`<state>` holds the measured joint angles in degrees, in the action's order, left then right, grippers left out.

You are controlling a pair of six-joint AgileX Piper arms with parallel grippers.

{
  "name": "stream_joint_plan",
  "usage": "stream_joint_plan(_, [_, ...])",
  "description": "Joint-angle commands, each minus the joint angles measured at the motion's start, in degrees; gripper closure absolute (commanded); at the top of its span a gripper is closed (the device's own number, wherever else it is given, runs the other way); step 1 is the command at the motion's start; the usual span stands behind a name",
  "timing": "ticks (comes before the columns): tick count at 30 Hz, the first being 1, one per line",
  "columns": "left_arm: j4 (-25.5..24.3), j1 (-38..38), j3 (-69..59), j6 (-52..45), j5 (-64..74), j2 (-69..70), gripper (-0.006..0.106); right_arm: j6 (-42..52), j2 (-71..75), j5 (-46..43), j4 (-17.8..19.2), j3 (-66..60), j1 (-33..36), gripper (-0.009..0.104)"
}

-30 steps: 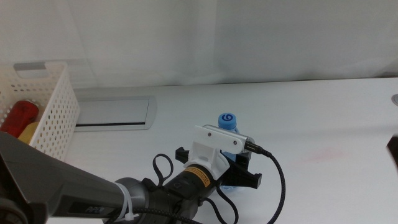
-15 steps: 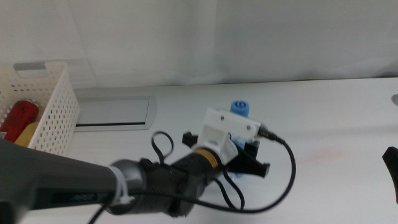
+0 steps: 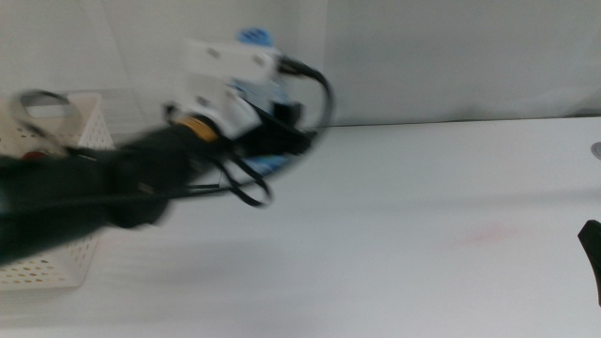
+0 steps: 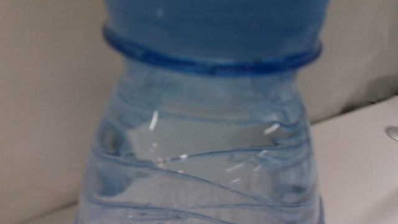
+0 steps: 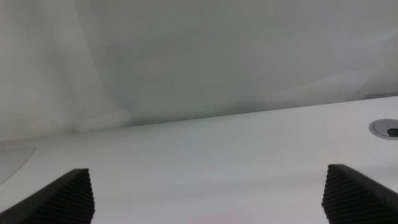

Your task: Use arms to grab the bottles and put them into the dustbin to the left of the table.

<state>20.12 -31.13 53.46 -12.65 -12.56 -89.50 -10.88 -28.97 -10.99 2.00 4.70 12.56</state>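
Middle view shows me the water bottle (image 3: 255,39) up off the table (image 3: 423,216) now, its blue cap poking above the white plate of my left arm. A second ago it stood on the tabletop with the left gripper (image 3: 272,127) closed round its body; half a second ago it had only begun to rise. Since then the arm has swung it high and toward the dustbin (image 3: 56,178), fast enough that the whole arm is smeared with blur. In the left wrist view the bottle (image 4: 205,124) fills the picture, blue collar and ribbed clear shoulder right against the lens, so I judge the left gripper is clamped on it, though its own jaws are hidden behind the plastic.

From the gripper, the bin lies further along the swing and below; the bottle is not yet over its opening, as far as the blur lets me tell. A dab of red shows inside the bin (image 3: 33,157), mostly hidden behind the arm.

The right gripper (image 5: 205,199) waits at the near right edge of the table, jaws spread wide with nothing between them.

What this means: the grab held through the lift, and the carry is well under way. What remains, I judge, is to finish the sweep above the bin and let go.
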Motion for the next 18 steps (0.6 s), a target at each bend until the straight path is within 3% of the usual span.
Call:
stream_joint_plan(1, [0.2, 3.2, 0.7, -1.9, 2.6, 5.5, 0.103, 0.4, 0.0, -0.4, 0.2, -0.3, -0.4, -0.006])
stream_joint_plan(10, [-0.3, 16.4, 3.2, -3.0, 25.1, 16.9, 0.103, 0.4, 0.0, -0.4, 0.2, -0.3, -0.4, -0.006])
stream_joint_plan(18, [-5.4, 27.9, 3.6, -2.8, 38.7, 18.7, 0.103, 0.4, 4.5, 0.6, 0.2, -0.3, -1.4, -0.006])
